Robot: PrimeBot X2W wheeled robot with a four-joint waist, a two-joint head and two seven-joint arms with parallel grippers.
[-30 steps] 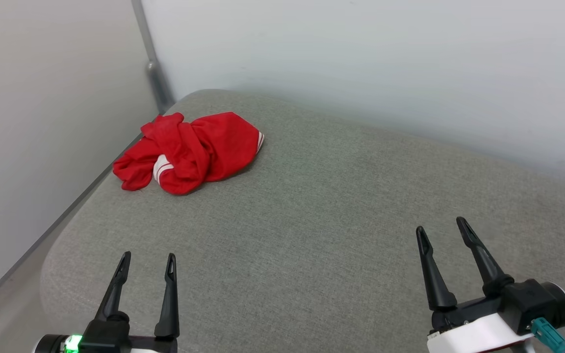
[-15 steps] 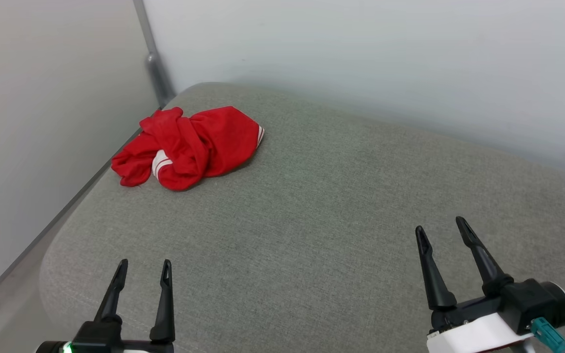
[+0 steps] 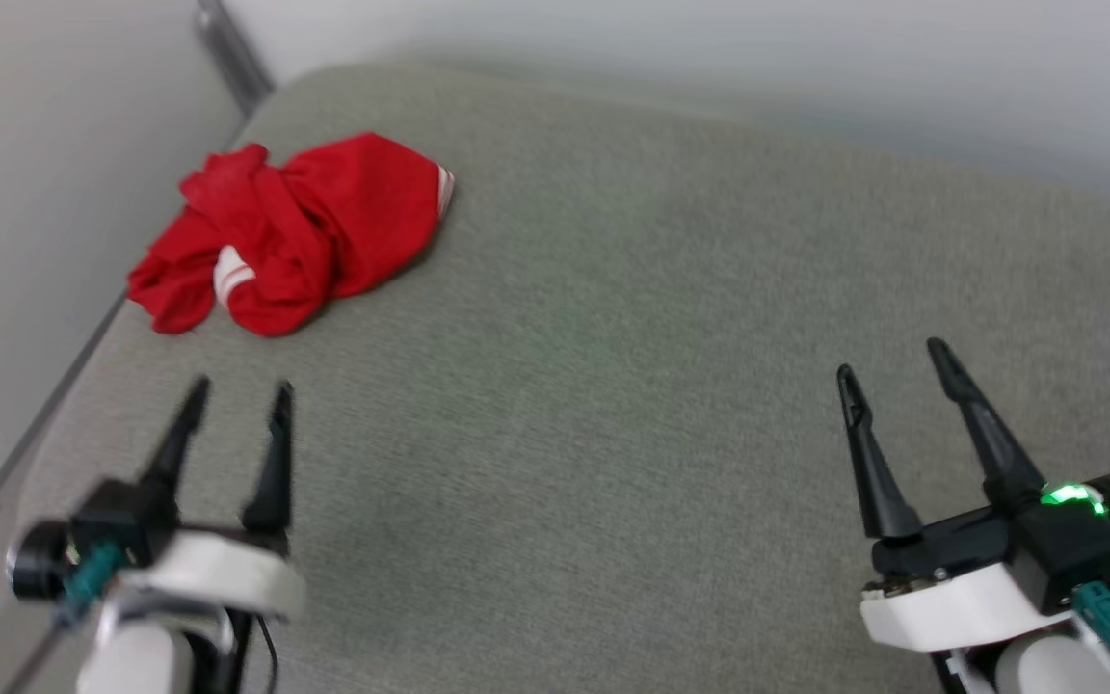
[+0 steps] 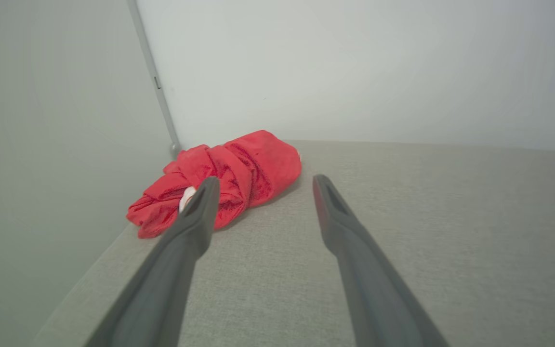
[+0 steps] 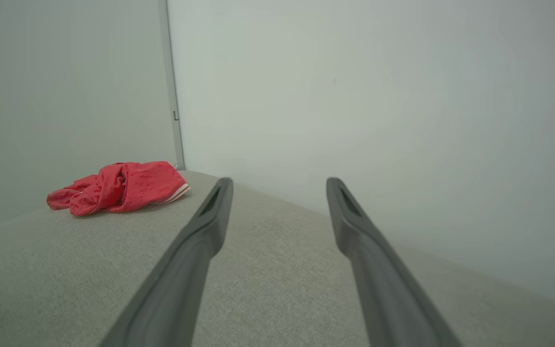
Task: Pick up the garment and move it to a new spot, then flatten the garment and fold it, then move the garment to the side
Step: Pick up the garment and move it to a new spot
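- The garment [image 3: 295, 231], a crumpled red jersey T-shirt with white striped trim [image 3: 232, 275], lay bunched at about 10 o'clock in the head view, on the far left part of a grey woven-fabric cushion [image 3: 565, 337] and close to its left edge.
- Pale grey walls [image 3: 709, 39] met behind the cushion at a thin grey metal corner strip [image 3: 227, 48], at about 11 o'clock.
- The left gripper [image 3: 241, 387] sat at 8 o'clock over the cushion. Its two dark fingers [image 3: 274, 453] were spread apart and empty, pointing toward 12 o'clock, near the garment but not touching it.
- In the left wrist view the garment [image 4: 253, 164] lay at about 11 o'clock beyond the left gripper [image 4: 264, 179], partly behind one fingertip.
- The right gripper [image 3: 890, 359] sat at 4 o'clock, fingers [image 3: 865, 453] likewise spread and empty, well apart from the garment.
- In the right wrist view the garment [image 5: 118, 188] lay at 9 o'clock, far to the side of the right gripper [image 5: 280, 180].
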